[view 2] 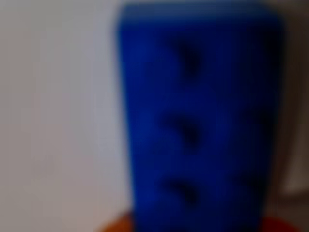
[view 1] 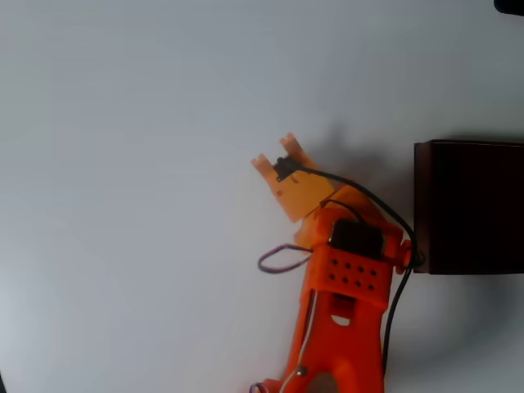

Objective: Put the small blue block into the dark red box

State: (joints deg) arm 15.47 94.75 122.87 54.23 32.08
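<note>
Blue filled nearly the whole wrist view: the small blue block [view 2: 198, 121] sat hard up against the lens, blurred, with three dark marks down its face and a sliver of orange beneath it. That closeness read as a carry, the block apparently pinched between the jaws, though neither view showed the pads closing on it, so the grip was a judgement. From overhead, the orange gripper [view 1: 277, 155] pointed up and left, its two tips only narrowly apart, the block itself hidden under them. The dark red box [view 1: 471, 206] waited well off to the right of the jaws, beside the arm's body, open side up. Swinging right looked like the next call.
</note>
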